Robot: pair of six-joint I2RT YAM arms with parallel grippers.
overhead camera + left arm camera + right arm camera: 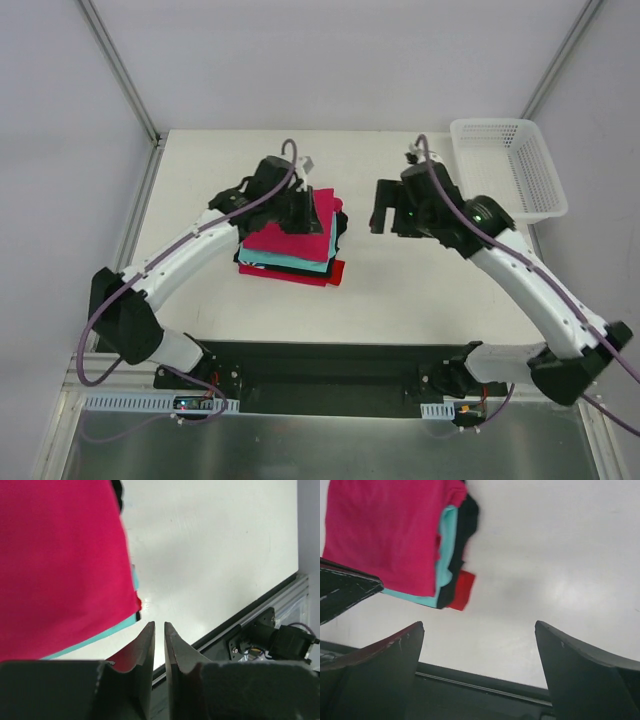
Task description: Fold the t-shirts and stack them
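Note:
The t-shirts lie in a folded stack on the table. The crimson-pink one [283, 238] [60, 565] [385, 530] is on top, with teal [300, 262] [445, 545], black [465, 525] and red [335, 270] [460, 591] ones under it. My left gripper [305, 210] [159, 623] hovers over the stack's far side, its jaws only a narrow slit apart with bare table showing between them. My right gripper [385, 215] [479, 624] hangs to the right of the stack, clear of it, wide open and holding nothing.
A white mesh basket [505, 165] stands at the table's back right corner. The black rail [485, 690] along the near table edge shows in both wrist views. Bare tabletop [400, 290] lies between the stack and the right arm.

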